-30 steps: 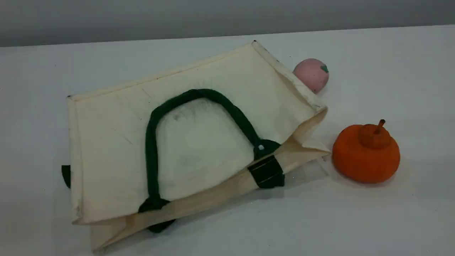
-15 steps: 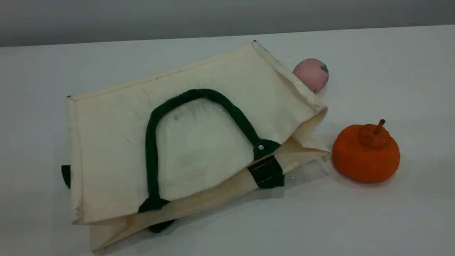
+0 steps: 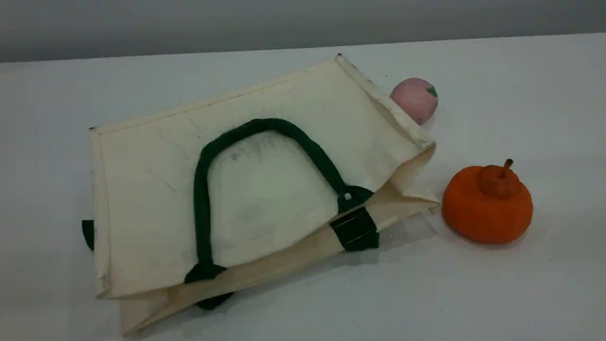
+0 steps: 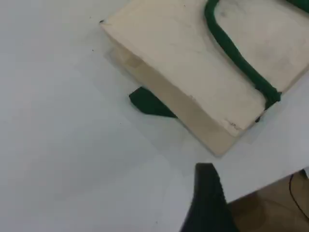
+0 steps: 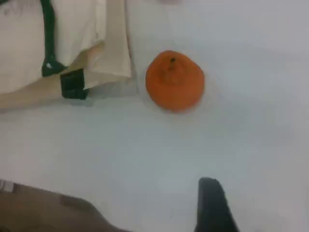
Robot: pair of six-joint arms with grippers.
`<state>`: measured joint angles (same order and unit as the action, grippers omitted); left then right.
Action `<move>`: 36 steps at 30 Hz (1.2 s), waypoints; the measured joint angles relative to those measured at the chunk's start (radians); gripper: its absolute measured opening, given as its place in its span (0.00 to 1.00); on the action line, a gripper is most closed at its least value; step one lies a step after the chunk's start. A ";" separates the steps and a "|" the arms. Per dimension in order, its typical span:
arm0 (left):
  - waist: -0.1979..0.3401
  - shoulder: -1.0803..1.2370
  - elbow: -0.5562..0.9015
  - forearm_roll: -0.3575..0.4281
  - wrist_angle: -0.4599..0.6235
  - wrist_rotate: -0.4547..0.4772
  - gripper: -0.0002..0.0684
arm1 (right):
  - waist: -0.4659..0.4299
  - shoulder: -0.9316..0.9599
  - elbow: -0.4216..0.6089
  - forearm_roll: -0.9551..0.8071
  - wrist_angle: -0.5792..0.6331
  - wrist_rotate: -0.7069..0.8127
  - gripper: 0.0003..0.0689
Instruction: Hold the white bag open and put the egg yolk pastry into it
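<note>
We see the white bag (image 3: 156,189) lying flat on the table (image 3: 473,293), one dark green strap handle (image 3: 202,189) folded back in an arch over its upper panel. A green patch (image 3: 356,229) shows on the lower layer at the bag's near edge, where the two layers part slightly toward the right corner. A second bit of green strap (image 3: 88,233) pokes out from under the bag's left end. A pink ball (image 3: 415,98) sits just behind the bag's far right corner, partly hidden by it. An orange stemmed fruit (image 3: 485,208) stands just beside the bag's right corner, apart from the cloth. The left gripper (image 4: 208,193) hovers off the bag's left end over bare table, its jaws seemingly shut on nothing. The right gripper (image 5: 212,203) hangs to the bag's right, nearer than the fruit. Only one fingertip shows, so we cannot tell how its jaws stand.
</note>
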<state>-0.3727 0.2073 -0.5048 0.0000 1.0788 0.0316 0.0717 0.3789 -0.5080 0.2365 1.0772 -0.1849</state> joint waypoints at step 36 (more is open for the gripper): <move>0.305 -0.093 0.000 0.000 0.000 0.001 0.65 | -0.001 -0.379 0.001 0.008 -0.001 -0.002 0.55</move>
<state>-0.0678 0.1141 -0.5048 0.0000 1.0785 0.0325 0.0704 0.0000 -0.5071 0.2442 1.0761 -0.1870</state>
